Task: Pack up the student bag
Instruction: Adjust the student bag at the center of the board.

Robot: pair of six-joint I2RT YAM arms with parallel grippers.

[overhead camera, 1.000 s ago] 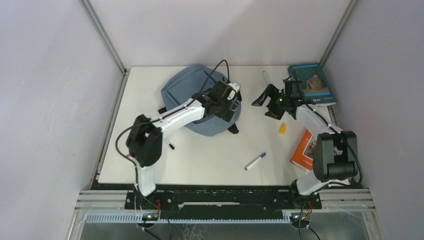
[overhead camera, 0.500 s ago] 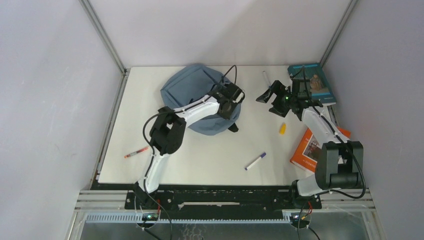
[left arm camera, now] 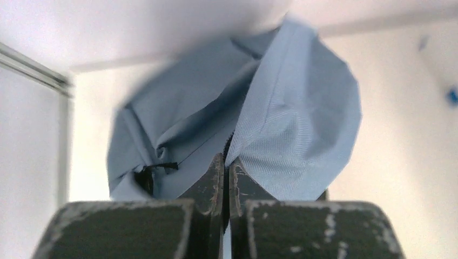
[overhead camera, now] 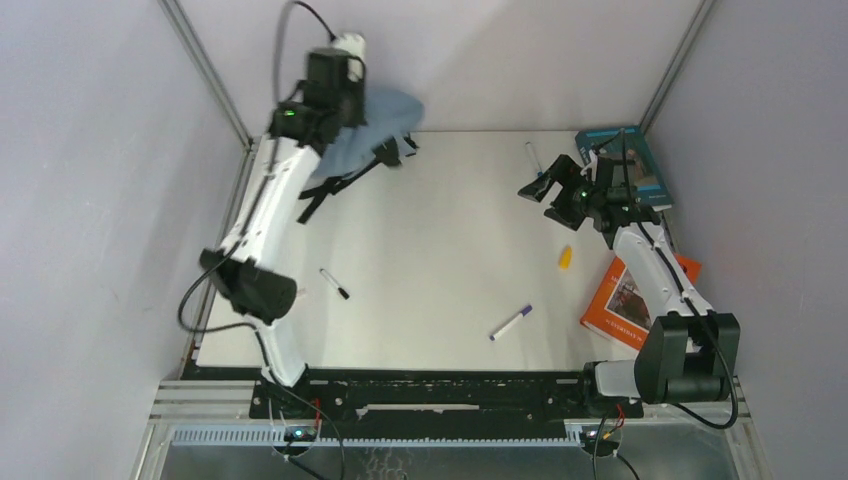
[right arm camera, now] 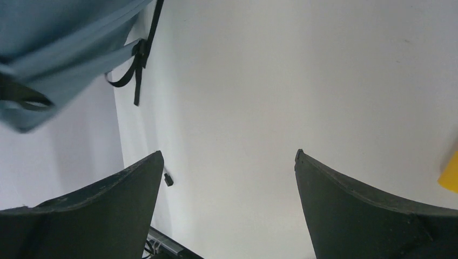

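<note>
The student bag (overhead camera: 375,120), soft grey-blue with black straps (overhead camera: 330,185) dangling, hangs lifted off the table at the far left corner, blurred by motion. My left gripper (left arm camera: 227,160) is shut on the fabric edge beside the bag's black zipper, and the bag (left arm camera: 281,108) sags away below it. My right gripper (overhead camera: 540,187) hovers wide open over the right side of the table, holding nothing. In the right wrist view the bag (right arm camera: 48,38) shows at the top left, far from that gripper (right arm camera: 228,155).
A teal book (overhead camera: 625,165) lies at the far right and an orange book (overhead camera: 628,300) at the right edge. A white pen (overhead camera: 533,157), a yellow piece (overhead camera: 565,257), a purple marker (overhead camera: 511,322) and a black marker (overhead camera: 334,283) lie on the white table (overhead camera: 440,230).
My left gripper closed on the bag and swung it up and to the far left, off the table. The right gripper drifted slightly right and stayed open.
</note>
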